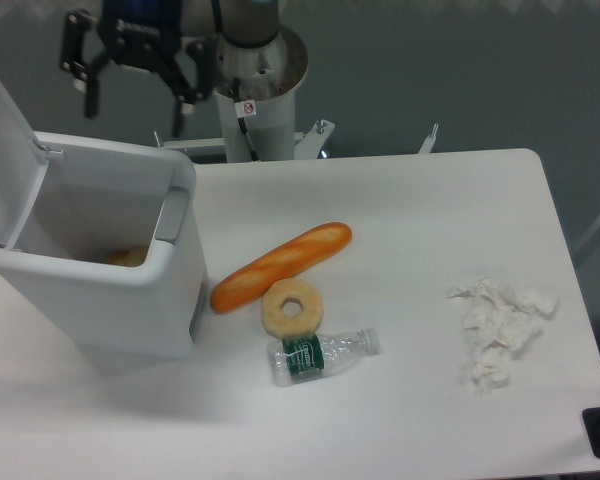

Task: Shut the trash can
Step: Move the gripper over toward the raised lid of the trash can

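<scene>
The trash can is a boxy white bin at the left of the table. Its flat white lid stands raised at the far left, leaving the top open. A grey latch sits on the bin's right rim, and something yellowish lies inside at the bottom. My gripper hangs open above the bin's back edge, near the top of the view, with nothing between its fingers and no contact with the lid.
On the table right of the bin lie a baguette, a ring-shaped pastry and a plastic bottle. Crumpled white paper lies at the right. The arm's base column stands behind the table.
</scene>
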Robot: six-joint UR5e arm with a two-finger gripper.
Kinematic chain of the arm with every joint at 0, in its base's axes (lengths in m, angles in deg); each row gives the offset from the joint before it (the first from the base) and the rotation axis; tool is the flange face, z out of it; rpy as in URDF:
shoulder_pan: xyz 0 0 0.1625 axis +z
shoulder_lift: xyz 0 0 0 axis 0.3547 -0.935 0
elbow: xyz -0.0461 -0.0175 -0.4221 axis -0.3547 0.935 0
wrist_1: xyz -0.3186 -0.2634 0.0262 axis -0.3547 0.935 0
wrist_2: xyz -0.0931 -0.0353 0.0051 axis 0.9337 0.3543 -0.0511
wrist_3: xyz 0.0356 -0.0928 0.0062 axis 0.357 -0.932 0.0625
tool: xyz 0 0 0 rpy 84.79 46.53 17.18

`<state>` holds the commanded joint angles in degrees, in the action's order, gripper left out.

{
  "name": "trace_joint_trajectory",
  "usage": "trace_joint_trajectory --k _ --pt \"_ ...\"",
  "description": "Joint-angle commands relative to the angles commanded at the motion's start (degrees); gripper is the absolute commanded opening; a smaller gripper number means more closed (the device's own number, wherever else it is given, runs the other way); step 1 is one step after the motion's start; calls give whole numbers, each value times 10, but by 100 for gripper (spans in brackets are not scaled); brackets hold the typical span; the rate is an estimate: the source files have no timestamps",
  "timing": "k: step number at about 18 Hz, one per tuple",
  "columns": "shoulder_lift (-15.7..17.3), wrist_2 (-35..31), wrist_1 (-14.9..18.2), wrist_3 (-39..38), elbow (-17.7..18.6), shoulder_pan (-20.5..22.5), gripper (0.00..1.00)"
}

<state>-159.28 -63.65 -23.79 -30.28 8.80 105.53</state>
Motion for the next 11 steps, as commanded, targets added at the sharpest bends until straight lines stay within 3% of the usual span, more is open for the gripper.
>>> trace_joint_trajectory --k 4,11 --pt "4 36 0 -11 -2 -23 100" --pt "20 70 -2 -23 -7 -26 100"
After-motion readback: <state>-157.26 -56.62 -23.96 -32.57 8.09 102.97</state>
